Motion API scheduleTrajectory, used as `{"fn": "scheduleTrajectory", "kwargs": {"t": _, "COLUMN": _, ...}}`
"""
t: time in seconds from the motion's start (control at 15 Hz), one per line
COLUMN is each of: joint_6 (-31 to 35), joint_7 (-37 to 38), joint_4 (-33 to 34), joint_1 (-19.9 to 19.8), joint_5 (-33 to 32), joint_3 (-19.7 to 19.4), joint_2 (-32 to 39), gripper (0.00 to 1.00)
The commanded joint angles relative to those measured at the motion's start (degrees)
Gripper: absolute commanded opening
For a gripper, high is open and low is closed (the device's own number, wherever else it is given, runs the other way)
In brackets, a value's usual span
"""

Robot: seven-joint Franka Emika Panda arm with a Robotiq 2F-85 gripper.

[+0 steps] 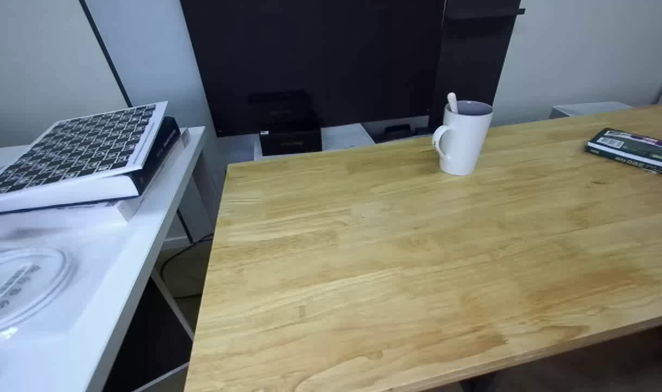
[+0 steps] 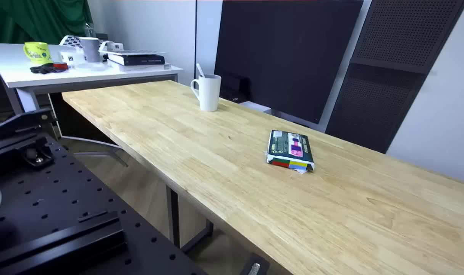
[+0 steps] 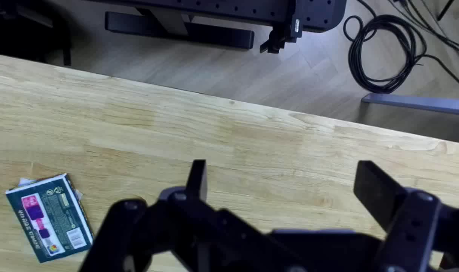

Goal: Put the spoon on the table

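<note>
The pale spoon (image 1: 452, 102) stands tilted inside the white mug (image 1: 464, 142), with only its upper end showing above the rim. In an exterior view the spoon (image 2: 200, 70) leans out on the mug's (image 2: 209, 94) handle side. The rest of the spoon is hidden in the mug. The mug stands upright on the wooden table (image 1: 363, 256), near its far edge. The table also fills much of the wrist view (image 3: 252, 139). My gripper (image 3: 282, 173) is open and empty, above the table, in the wrist view. Neither spoon nor mug shows there. The gripper is out of both exterior views.
A dark green pack (image 2: 289, 149) lies on the table and shows in the wrist view (image 3: 50, 219) at lower left. A white side table (image 1: 91, 272) with stacked books (image 1: 74, 152) stands beside the wooden table. A black perforated base (image 2: 102, 198) stands alongside.
</note>
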Motion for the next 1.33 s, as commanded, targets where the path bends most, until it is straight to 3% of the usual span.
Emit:
{"fn": "scheduleTrajectory", "kwargs": {"t": 0.0, "joint_6": -0.10, "joint_7": -0.03, "joint_4": 0.08, "joint_1": -0.09, "joint_5": 0.02, "joint_3": 0.06, "joint_2": 0.01, "gripper": 1.00}}
{"fn": "scheduleTrajectory", "kwargs": {"t": 0.53, "joint_6": -0.10, "joint_7": -0.03, "joint_4": 0.08, "joint_1": -0.09, "joint_5": 0.02, "joint_3": 0.06, "joint_2": 0.01, "gripper": 1.00}}
{"fn": "scheduleTrajectory", "kwargs": {"t": 0.73, "joint_6": 0.81, "joint_7": -2.72, "joint_4": 2.53, "joint_1": -1.54, "joint_5": -0.85, "joint_3": -2.04, "joint_2": 2.72, "gripper": 1.00}}
{"fn": "scheduleTrajectory", "kwargs": {"t": 0.93, "joint_6": 2.29, "joint_7": -7.23, "joint_4": 6.40, "joint_1": -3.57, "joint_5": -0.70, "joint_3": -5.38, "joint_2": 7.88, "gripper": 1.00}}
{"fn": "scheduleTrajectory", "kwargs": {"t": 1.27, "joint_6": 2.02, "joint_7": -11.75, "joint_4": 19.64, "joint_1": -7.11, "joint_5": -3.17, "joint_3": -9.00, "joint_2": 22.97, "gripper": 1.00}}
